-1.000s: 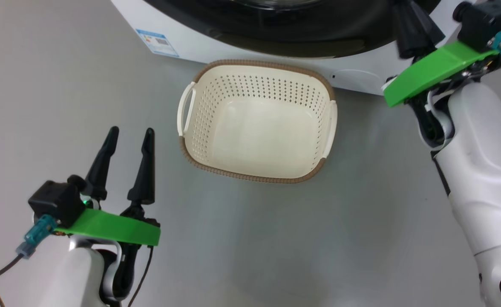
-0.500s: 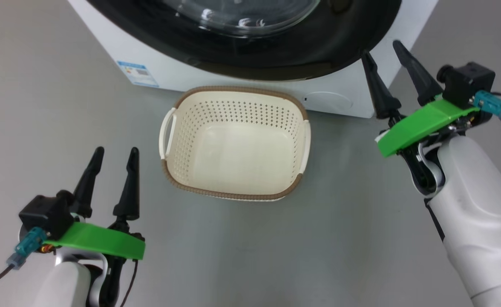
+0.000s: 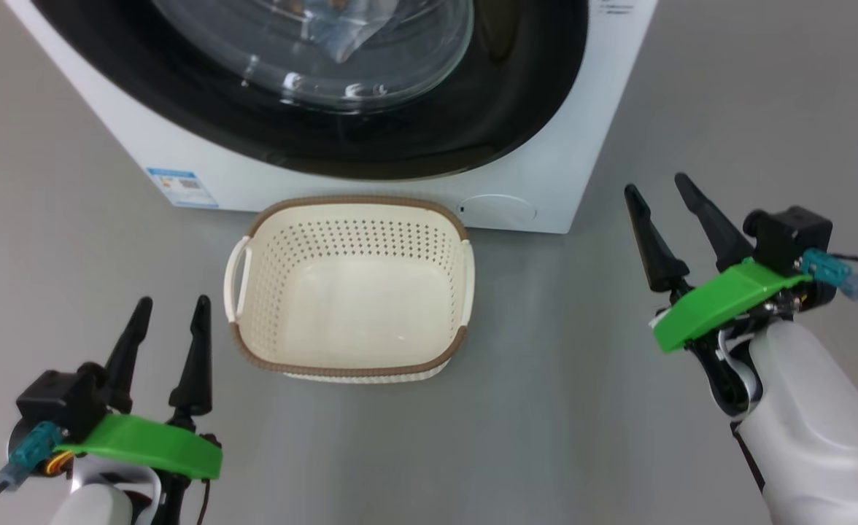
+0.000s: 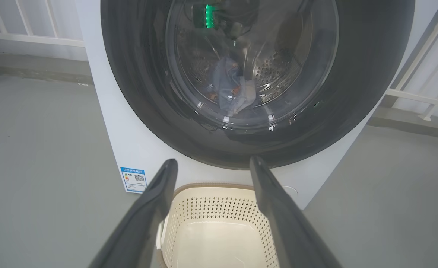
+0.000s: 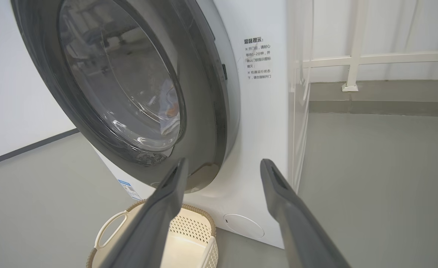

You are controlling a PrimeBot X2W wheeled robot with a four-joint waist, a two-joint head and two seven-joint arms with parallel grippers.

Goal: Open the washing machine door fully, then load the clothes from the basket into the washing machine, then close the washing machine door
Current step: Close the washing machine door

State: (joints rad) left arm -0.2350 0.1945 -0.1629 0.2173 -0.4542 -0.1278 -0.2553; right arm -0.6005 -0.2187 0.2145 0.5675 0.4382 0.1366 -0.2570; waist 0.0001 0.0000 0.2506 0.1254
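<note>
My right hand [image 3: 655,184] has come away from the washing machine door [image 3: 516,87]. 1 second ago it was up at the door's right rim with its fingers together. Now it hangs lower, off the machine's right corner, released, its 2 fingers spread with only air between them. My head has tilted as well, so more of the door shows.

My left hand [image 3: 173,300] is released too, 2 fingers apart and grasping nothing, low at my left, near the basket [image 3: 356,200] but apart from it.

The door's black rim lies shut against the white front of the washing machine [image 3: 560,168]. The clothes [image 4: 234,93] lie in the drum behind the glass, light blue with a spot of orange.

The basket stands on the floor [image 3: 582,401] between my 2 hands. Its bare bottom shows, and its far rim is just in front of the machine's base, below the door's lower edge.

Open grey floor runs on both sides of the basket. In my right wrist view it also runs past the machine's right edge to a white railing [image 5: 353,59].
</note>
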